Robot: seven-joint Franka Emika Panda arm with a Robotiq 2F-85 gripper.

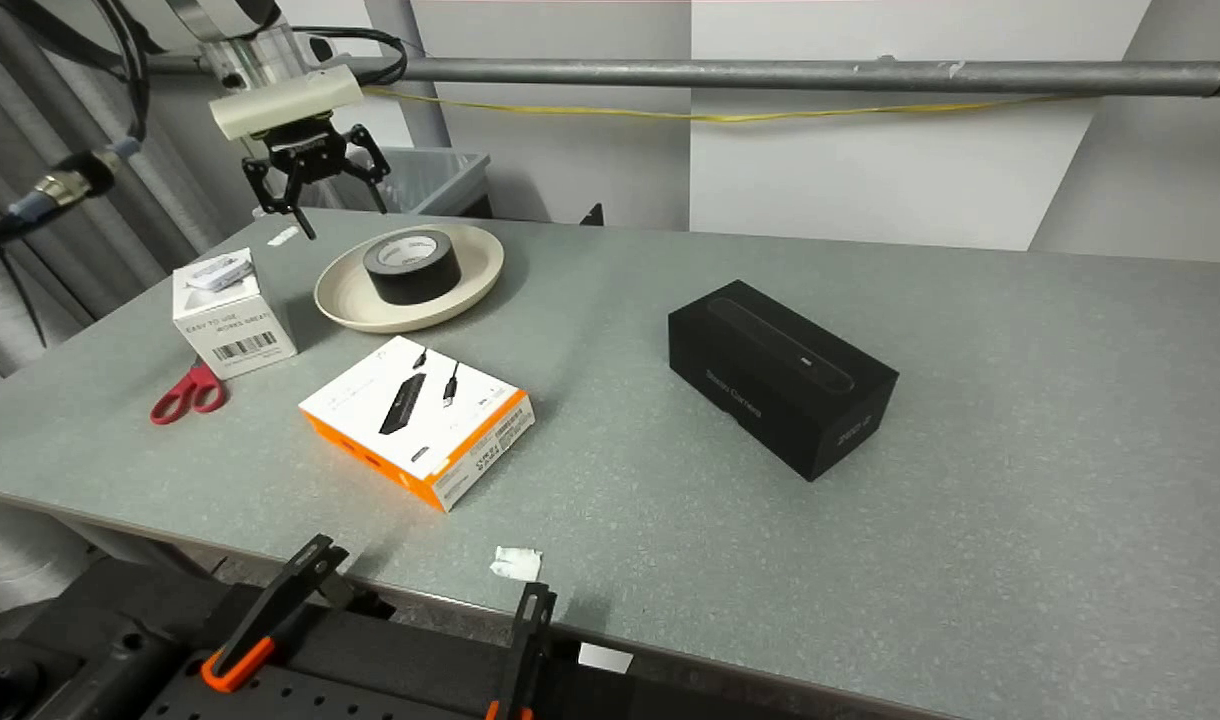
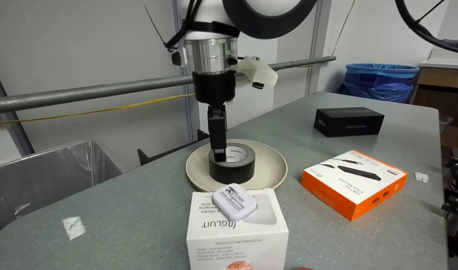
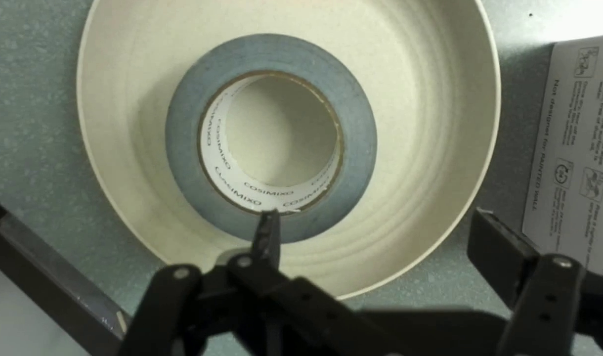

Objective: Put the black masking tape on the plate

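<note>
Speckled tabletop — round tape on shallow plate

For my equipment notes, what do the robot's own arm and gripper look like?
The arm is white with a broad dark curved band, ending in a shiny silvery collar. Black cables run beside it, and a pale cream block juts out near the collar. The gripper is black, with two slim, jointed fingers. I can't make out any lettering on them.

black masking tape, lying flat, white printed core, on round shallow cream plate
</note>
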